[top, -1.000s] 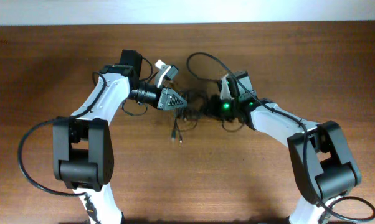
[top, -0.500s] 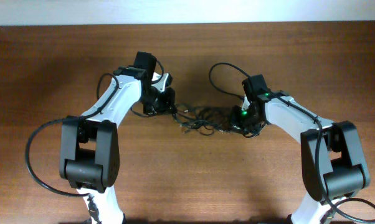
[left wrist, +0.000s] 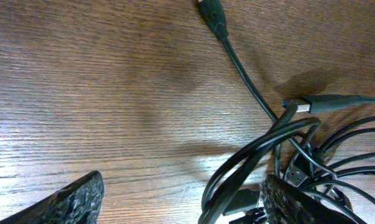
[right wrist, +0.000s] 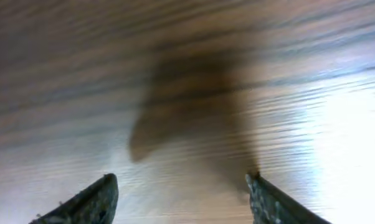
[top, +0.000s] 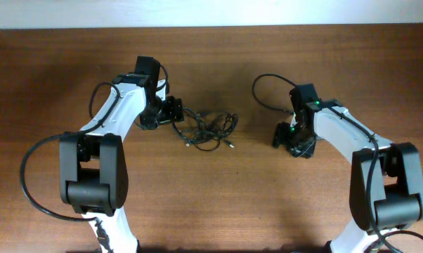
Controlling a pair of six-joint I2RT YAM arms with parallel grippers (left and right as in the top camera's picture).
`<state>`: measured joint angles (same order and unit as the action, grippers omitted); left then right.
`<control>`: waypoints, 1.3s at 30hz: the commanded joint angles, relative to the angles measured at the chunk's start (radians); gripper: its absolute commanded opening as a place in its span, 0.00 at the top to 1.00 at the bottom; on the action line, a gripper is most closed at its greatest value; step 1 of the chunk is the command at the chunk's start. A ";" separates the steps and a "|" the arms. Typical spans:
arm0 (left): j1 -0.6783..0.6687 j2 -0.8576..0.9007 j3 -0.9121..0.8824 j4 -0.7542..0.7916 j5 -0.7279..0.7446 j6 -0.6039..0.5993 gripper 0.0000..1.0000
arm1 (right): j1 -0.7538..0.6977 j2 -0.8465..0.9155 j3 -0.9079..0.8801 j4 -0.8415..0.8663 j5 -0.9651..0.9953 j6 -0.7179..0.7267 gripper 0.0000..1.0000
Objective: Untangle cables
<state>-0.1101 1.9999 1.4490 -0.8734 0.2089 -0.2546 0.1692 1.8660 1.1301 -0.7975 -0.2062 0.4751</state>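
The left gripper (left wrist: 182, 180) is being held wide open, gripping nothing. The cables (left wrist: 287, 130) are lying on the table (left wrist: 81, 81) just beside one of its fingers (left wrist: 299, 202), partly between the jaws. A loose knot of thin black loops is being presented, one metallic plug tip (left wrist: 303, 104) showing beyond. Overhead, the bundle's long axis is running across the table toward the right gripper (top: 283, 137), itself being held open, well apart.

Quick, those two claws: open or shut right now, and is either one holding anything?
Left gripper: open, gripping nothing; the cables lie loose at its tip.
Right gripper: open, empty, over bare table.
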 commanded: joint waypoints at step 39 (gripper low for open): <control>-0.065 -0.029 0.008 0.050 0.057 0.009 1.00 | 0.192 -0.014 0.183 0.166 -0.174 0.039 0.40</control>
<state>-0.1719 1.9995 1.4494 -0.8257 0.2577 -0.2543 0.3542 1.8557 1.2999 -0.6376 -0.4034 0.5022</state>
